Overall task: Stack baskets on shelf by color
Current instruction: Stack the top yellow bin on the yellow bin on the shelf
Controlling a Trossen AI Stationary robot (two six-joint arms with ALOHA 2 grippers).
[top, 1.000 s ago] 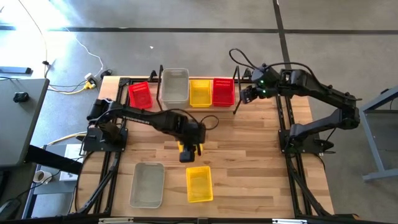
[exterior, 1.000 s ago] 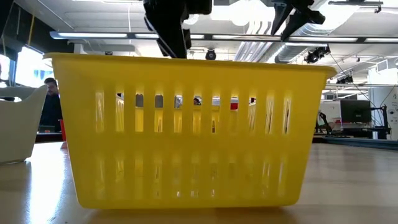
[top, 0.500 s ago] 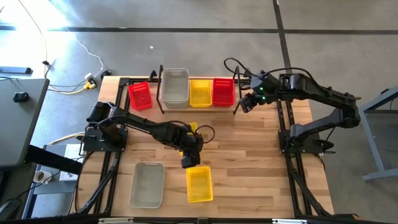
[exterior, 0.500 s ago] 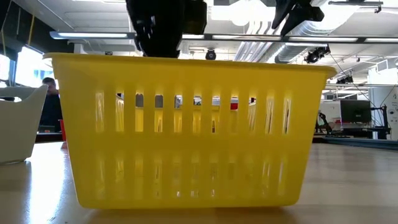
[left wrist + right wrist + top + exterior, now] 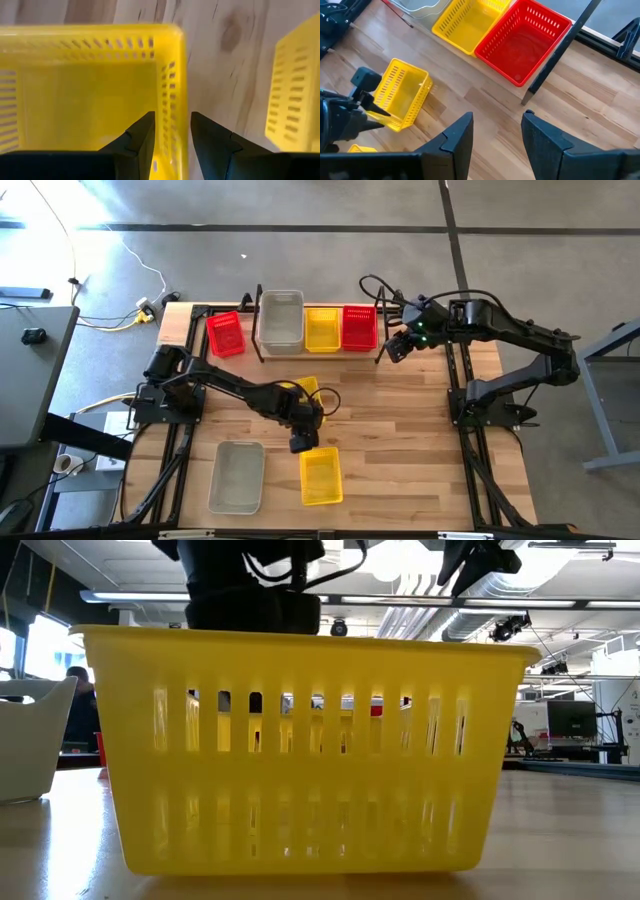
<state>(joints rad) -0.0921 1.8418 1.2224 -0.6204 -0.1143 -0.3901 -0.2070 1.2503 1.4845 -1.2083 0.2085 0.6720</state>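
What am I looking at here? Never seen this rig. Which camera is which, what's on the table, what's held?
Two robot arms work at a wooden table. One picture looks straight down, one sits at tabletop height, and each wrist carries a camera.

The shelf holds a grey-white basket, a yellow basket and a red basket; another red basket sits beside it. Near the front lie a second grey-white basket and the front yellow basket, which fills the tabletop view.

The open left gripper straddles the wall of a tilted yellow basket. The right gripper hangs open by the shelf, holding nothing.
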